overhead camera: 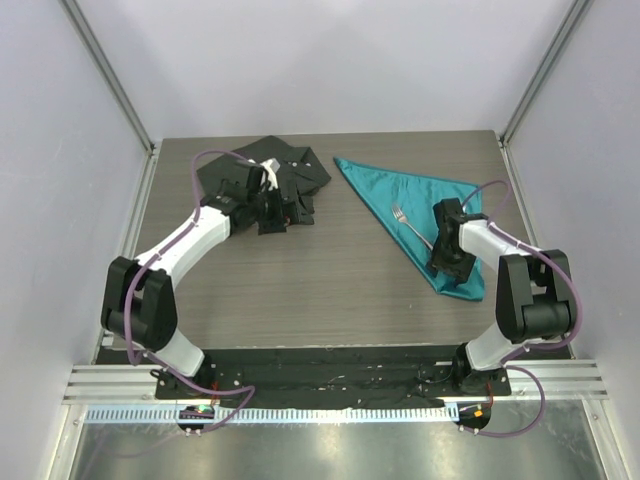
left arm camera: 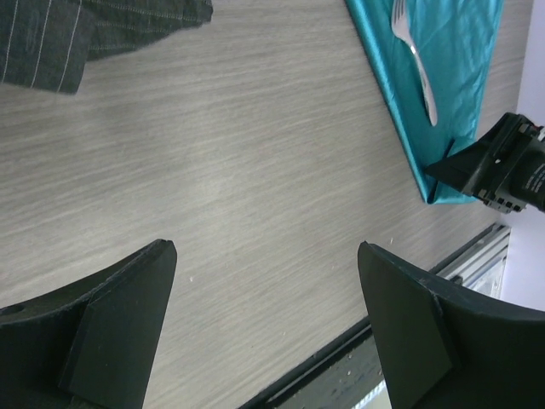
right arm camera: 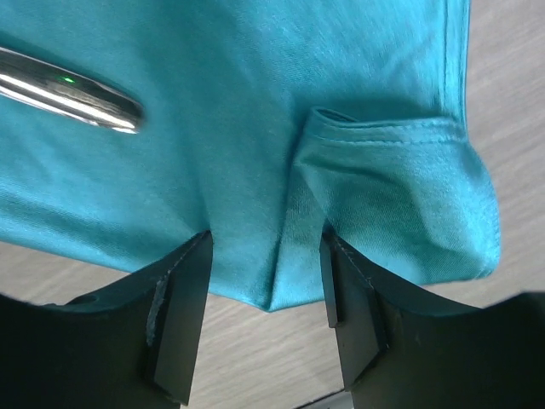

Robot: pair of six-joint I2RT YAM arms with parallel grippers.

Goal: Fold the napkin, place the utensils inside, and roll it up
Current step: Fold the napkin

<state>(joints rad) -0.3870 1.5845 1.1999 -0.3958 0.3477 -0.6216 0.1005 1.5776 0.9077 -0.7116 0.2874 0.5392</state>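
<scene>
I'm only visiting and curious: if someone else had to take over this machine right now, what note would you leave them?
Left gripper: open, empty, near the black shirt.
Right gripper: down at the napkin's near corner, fingers either side of a raised crease; can't tell if it is clamped.
Napkin: folded into a triangle on the right of the table, with the fork lying on top.
Done: fold made, fork placed.
Left: rolling it up; only the near corner is turned over.
</scene>
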